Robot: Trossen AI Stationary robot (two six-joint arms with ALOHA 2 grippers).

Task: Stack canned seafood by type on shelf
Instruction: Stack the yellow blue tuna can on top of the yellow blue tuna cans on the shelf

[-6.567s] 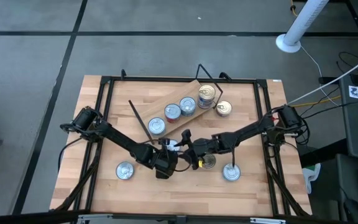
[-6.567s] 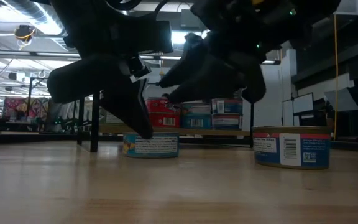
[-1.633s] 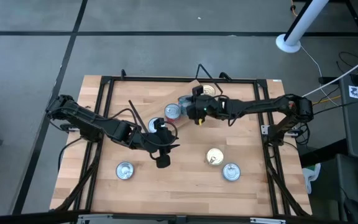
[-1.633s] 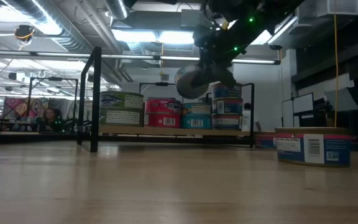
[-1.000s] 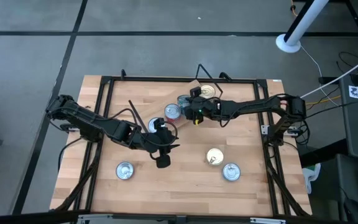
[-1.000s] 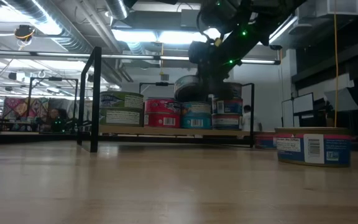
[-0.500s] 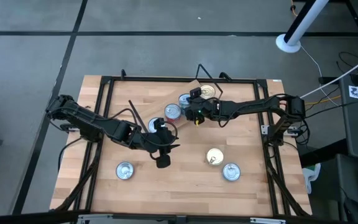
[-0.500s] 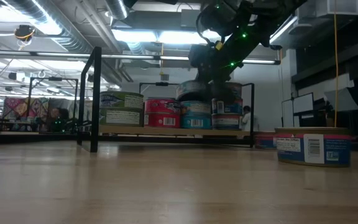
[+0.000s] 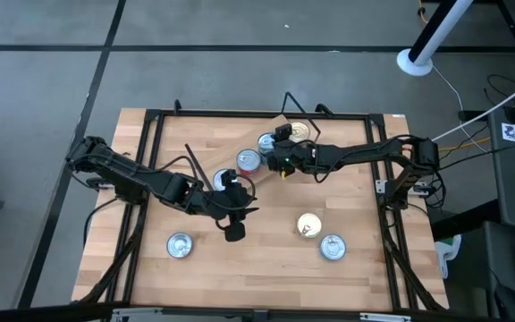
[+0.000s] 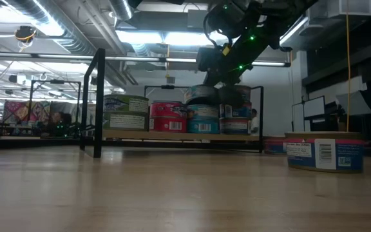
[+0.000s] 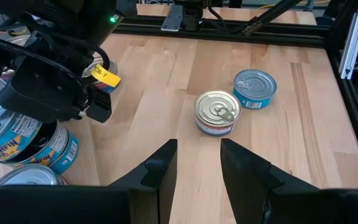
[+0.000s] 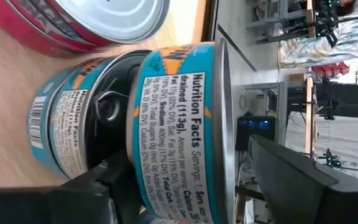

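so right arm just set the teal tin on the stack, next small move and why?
Probably back the right gripper straight off. The teal tin sits on another teal tin on the shelf, and the jaws stand apart on either side of it, so nothing is left to hold. A straight retreat should avoid nudging the stack.

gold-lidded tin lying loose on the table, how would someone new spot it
Start at the wooden table and look at the right half of its near side, in front of the shelf. Two tins sit close together there; the gold-lidded tin is beside the silver-lidded, blue-labelled tin.
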